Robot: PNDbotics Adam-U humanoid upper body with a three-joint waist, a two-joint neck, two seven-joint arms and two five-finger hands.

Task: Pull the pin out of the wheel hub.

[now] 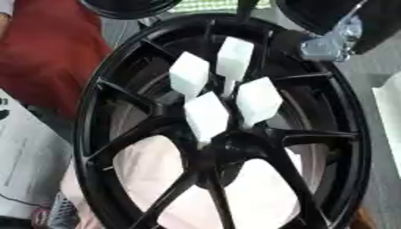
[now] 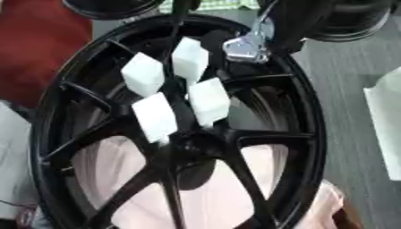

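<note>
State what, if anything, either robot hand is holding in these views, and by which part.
Nothing is visibly held. The four white pins stand untouched in the black wheel hub. Only a black and silver arm part shows at upper right, and a dark pointed part at top centre; no fingers are visible.

Only a small part of the robot's body shows, at the upper right and top centre of both views. The right arm (image 1: 376, 22) is a bulky black shape with a smooth, dull shell. At its lower end sits a silver metal part (image 2: 244, 47), shiny and angular, like a bracket or a joint, with pale bluish reflections. Whether this part belongs to the hand cannot be told.
</note>
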